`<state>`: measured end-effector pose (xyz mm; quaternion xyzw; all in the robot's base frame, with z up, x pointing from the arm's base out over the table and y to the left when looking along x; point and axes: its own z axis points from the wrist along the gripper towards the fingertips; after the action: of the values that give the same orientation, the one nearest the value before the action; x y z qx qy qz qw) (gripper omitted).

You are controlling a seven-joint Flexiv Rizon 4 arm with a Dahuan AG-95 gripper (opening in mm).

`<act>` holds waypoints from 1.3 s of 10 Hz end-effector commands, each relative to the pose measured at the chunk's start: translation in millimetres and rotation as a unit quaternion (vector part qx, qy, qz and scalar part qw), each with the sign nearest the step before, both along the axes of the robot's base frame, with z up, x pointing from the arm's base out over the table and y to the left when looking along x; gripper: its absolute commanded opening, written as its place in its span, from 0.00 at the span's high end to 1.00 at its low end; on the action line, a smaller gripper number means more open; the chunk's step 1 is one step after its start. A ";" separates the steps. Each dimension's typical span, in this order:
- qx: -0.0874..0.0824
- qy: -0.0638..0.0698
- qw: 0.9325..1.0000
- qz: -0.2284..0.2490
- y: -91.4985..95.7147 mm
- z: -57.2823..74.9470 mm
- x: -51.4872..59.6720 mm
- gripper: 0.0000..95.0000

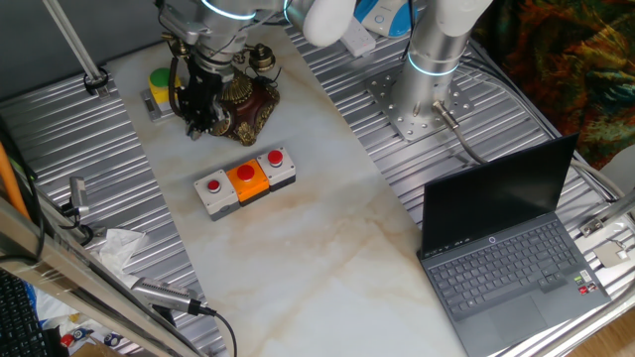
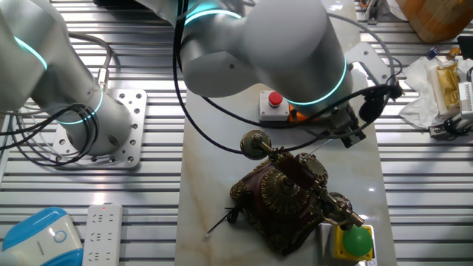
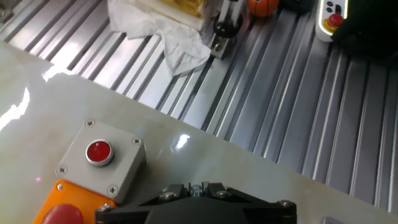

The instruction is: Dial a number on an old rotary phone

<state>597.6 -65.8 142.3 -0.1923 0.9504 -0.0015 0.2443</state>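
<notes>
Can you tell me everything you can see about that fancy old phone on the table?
The old rotary phone is small and ornate, with a dark reddish-brown flared base and brass-gold filigree. Its handset lies across the cradle on top, and the round dial faces up at a slant. It stands upright on the pale marble-look table, near the far edge beside a yellow box with a green button. The end effector hangs right at its front; contact isn't clear.
</notes>
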 end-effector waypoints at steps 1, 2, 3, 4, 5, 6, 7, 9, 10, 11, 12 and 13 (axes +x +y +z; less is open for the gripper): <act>0.011 -0.014 1.000 0.003 1.1 0.8 0.3 1.00; 0.012 -0.020 1.000 0.004 1.1 0.6 0.4 1.00; 0.016 -0.026 1.000 0.003 1.1 0.5 0.4 1.00; 0.017 -0.033 0.999 0.003 1.2 0.4 0.5 1.00; 0.019 -0.037 0.999 0.003 1.2 0.4 0.5 1.00; 0.022 -0.041 0.999 0.004 1.2 0.4 0.5 1.00; 0.024 -0.043 0.999 0.004 1.2 0.4 0.5 1.00; 0.021 -0.040 0.999 0.004 1.2 0.2 0.4 1.00; 0.020 -0.040 0.999 0.003 1.3 -1.3 0.7 1.00; 0.018 -0.044 0.999 0.003 1.3 -4.7 1.7 1.00; 0.016 -0.046 0.999 0.003 1.2 -7.3 2.0 1.00; 0.012 -0.042 0.999 0.001 1.2 -8.9 2.3 1.00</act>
<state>598.4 -54.4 135.6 -0.1994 0.9343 0.0279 0.2942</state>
